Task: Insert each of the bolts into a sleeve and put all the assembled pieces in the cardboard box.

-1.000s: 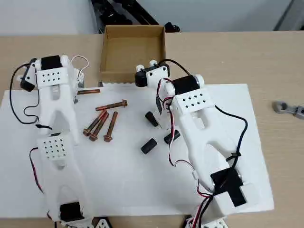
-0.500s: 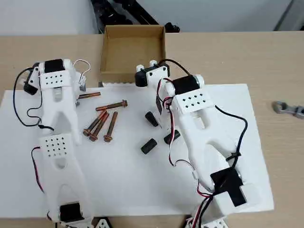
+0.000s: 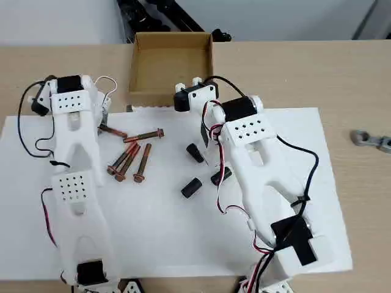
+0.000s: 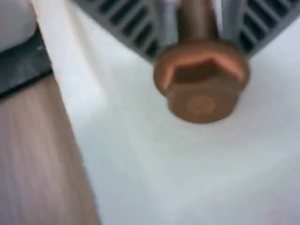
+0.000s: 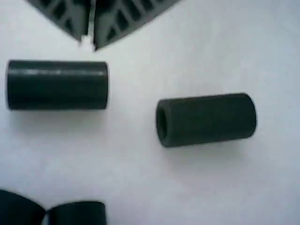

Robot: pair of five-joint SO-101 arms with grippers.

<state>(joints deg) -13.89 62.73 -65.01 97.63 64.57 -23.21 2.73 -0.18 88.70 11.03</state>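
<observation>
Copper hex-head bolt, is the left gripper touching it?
Touching. The left wrist view shows the copper hex-head bolt pinched inside the left gripper, pads against its shank.

Separate copper bolts (image 3: 143, 162) and black sleeves (image 3: 191, 187) lie flat near the open cardboard box (image 3: 131, 61).

Nothing legible found: no text, label, number or sign on the cardboard box (image 3: 171, 67), bolts (image 3: 143, 135), sleeves (image 3: 192, 187) or white sheet (image 3: 159, 232). A round mark on one bolt head (image 4: 201, 105) is too blurred to read.
</observation>
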